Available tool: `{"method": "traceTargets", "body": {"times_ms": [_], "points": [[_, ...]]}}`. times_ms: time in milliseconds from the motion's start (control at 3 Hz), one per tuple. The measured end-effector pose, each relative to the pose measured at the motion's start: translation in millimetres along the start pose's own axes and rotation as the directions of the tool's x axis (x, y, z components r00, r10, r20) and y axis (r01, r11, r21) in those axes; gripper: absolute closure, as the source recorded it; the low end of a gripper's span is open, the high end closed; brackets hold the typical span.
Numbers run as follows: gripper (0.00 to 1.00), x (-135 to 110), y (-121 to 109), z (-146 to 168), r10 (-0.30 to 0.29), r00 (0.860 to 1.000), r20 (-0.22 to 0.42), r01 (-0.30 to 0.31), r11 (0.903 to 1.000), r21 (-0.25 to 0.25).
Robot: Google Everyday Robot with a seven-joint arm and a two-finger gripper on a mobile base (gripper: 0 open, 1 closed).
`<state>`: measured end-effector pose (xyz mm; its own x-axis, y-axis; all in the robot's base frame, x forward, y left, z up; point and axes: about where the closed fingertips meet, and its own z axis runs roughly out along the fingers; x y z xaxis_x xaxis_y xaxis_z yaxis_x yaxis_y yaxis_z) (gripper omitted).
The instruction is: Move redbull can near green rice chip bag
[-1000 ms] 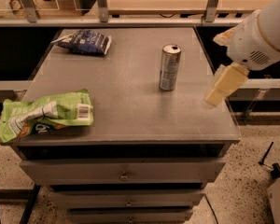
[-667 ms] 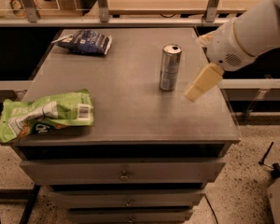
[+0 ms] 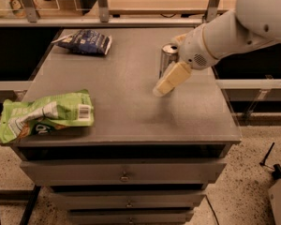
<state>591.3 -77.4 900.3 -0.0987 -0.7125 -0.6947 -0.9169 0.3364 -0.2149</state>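
The redbull can stands upright on the right half of the grey cabinet top. My gripper has reached in from the right and is open at the can. One cream finger crosses in front of the can's lower part. A bit of the other finger shows behind the can's top. The can's lower part is hidden. The green rice chip bag lies flat at the front left corner, far to the left of the can and gripper.
A dark blue snack bag lies at the back left of the top. The cabinet has drawers below. A shelf rail with posts runs behind the cabinet. The white arm comes in from the upper right.
My arm has swung left and forward. The gripper has gone from the right of the can to right at it, with one finger now crossing in front of the can.
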Motion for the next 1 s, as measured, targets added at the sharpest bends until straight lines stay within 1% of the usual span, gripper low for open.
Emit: {"method": "traceTargets", "body": {"times_ms": [333, 1000], "points": [[0.18, -10, -9, 29, 0.003, 1.000, 0.029, -0.003, 0.9999, -0.016], [0.64, -21, -12, 19, 0.003, 1.000, 0.029, -0.003, 0.9999, -0.016]]}}
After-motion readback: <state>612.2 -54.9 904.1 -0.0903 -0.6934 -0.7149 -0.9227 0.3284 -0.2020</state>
